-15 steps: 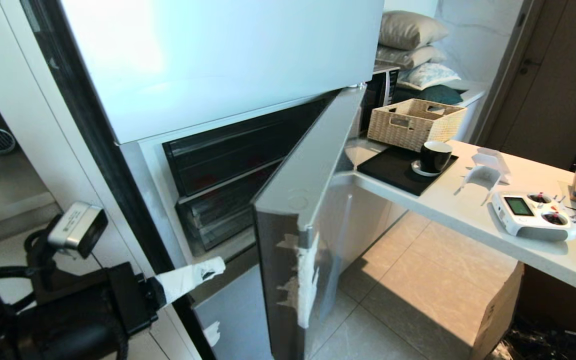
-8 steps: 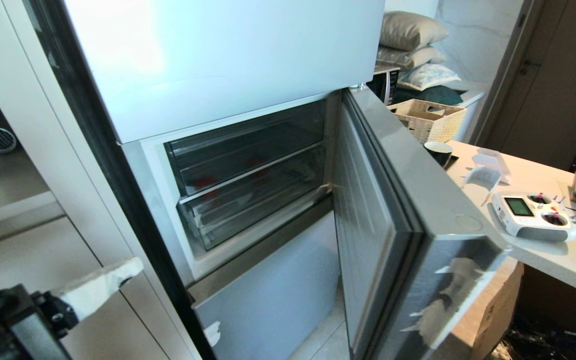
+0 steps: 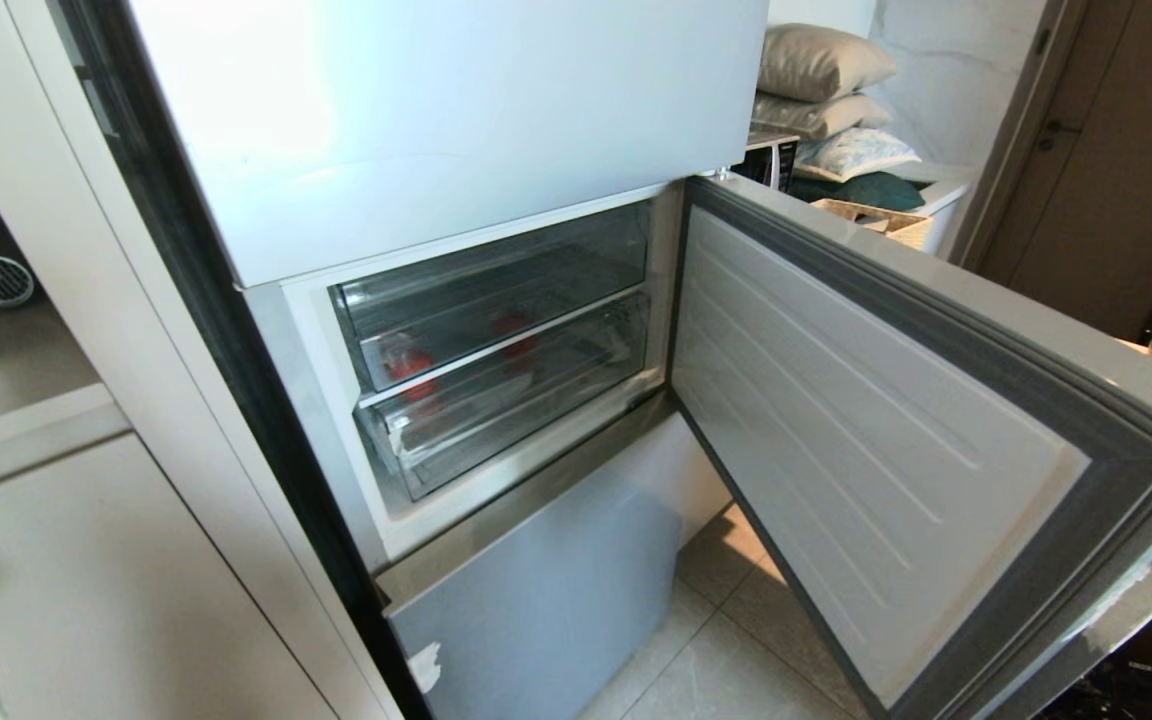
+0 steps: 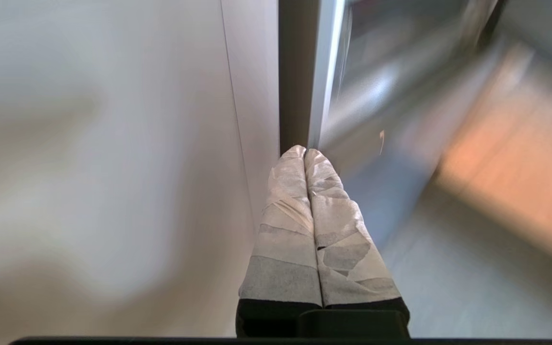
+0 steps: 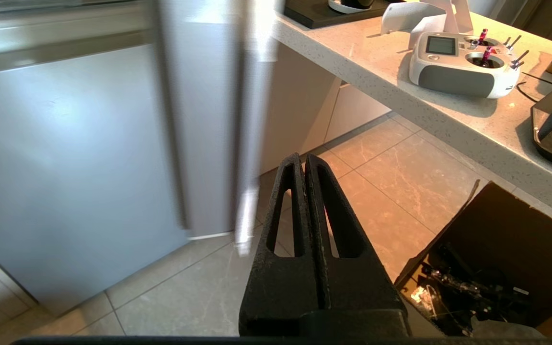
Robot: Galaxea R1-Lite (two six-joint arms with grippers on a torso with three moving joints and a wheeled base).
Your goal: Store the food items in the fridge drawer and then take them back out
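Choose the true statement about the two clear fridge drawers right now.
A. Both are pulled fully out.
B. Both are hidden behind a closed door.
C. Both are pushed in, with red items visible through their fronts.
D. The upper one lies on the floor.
C: the middle door stands wide open, both fridge drawers sit pushed in, and red food items show through the clear fronts.

Beige tiled floor, speckled counter, stacked pillows, possibly sunlit

Head view downward at fridge (wrists floorward)
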